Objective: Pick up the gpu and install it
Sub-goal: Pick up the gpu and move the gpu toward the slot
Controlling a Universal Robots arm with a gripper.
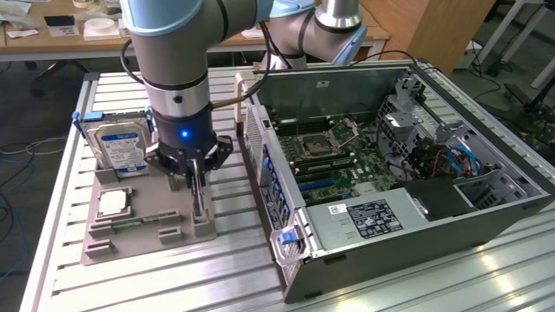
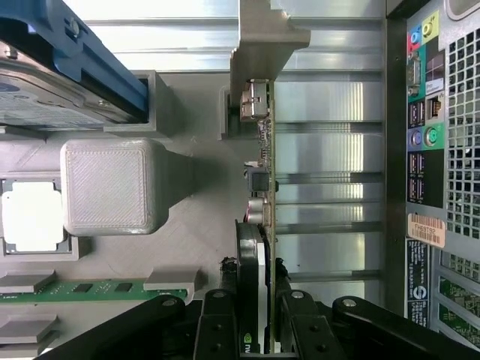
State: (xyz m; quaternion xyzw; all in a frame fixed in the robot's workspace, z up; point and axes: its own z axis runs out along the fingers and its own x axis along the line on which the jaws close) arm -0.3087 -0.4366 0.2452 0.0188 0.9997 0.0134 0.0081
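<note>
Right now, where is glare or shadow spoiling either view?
Exterior view: light streaks glare off the aluminium table beside the computer case. Wrist view: the processor chip is blown out white, and soft shadow lies on the grey tray beside the gpu in the fingers.

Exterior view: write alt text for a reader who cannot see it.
A robot arm's gripper is closed on the gpu, a thin card standing on edge in a grey holder on a metal table. To the exterior view's right lies an open computer case; a hard drive stands in the holder.
</note>
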